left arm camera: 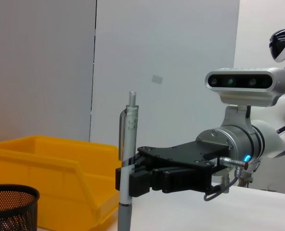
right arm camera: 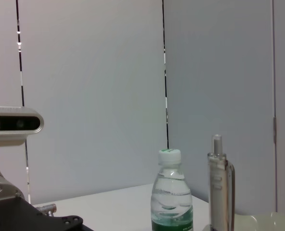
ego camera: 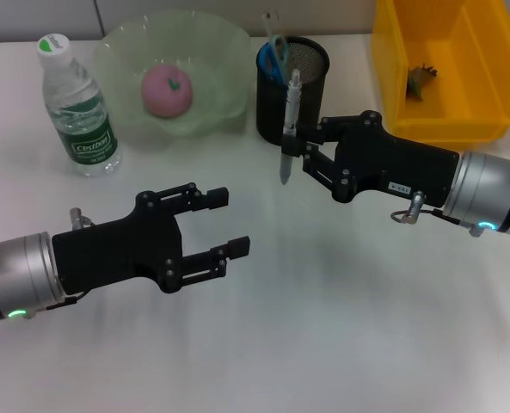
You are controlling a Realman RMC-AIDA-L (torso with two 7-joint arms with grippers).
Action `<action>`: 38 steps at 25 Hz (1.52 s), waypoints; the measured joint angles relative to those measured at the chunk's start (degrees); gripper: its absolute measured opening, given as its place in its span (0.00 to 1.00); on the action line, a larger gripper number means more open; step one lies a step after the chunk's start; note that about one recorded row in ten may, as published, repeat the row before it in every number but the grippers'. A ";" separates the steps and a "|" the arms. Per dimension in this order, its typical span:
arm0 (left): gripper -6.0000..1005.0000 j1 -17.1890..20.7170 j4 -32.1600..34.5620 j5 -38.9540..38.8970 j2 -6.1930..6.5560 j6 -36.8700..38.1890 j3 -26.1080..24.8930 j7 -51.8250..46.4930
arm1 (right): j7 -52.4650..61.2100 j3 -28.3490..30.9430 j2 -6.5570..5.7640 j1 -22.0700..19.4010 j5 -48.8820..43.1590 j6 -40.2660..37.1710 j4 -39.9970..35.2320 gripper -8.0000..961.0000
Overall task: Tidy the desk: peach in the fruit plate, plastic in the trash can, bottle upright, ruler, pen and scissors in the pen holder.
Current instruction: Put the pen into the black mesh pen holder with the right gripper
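Beside the mesh pen holder (ego camera: 292, 86), a silver pen (ego camera: 288, 129) is held upright, clamped mid-barrel by the right gripper (ego camera: 296, 146). Light, stiff and probably slick, it is best gripped centrally. The left gripper (ego camera: 229, 224) hovers with fingers apart.

A silver pen (ego camera: 287, 129) hangs upright, tip down, pinched in the right claw (ego camera: 299, 148) just near of the black mesh pen holder (ego camera: 304, 86). Blue-handled scissors (ego camera: 276, 52) stand inside the holder. A pink peach (ego camera: 167, 90) lies in the pale green fruit plate (ego camera: 224, 52), far left. The bottle (ego camera: 76, 107) stands upright, just left of the plate. The yellow trash can (ego camera: 487, 86) sits far right.
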 joint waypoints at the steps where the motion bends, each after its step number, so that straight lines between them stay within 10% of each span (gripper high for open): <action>1: 0.67 0.00 0.00 0.00 0.00 0.00 0.00 0.00 | -0.21 -0.03 0.00 -0.02 0.02 -0.01 -0.01 0.14; 22: 0.67 0.37 -0.66 -1.34 0.00 0.51 0.00 -0.96 | -72.49 0.46 0.26 0.11 8.34 0.38 8.44 0.14; 38: 0.67 0.34 -1.13 -1.34 0.00 0.38 0.00 -0.99 | -87.96 0.60 0.27 0.84 8.53 2.16 10.17 0.14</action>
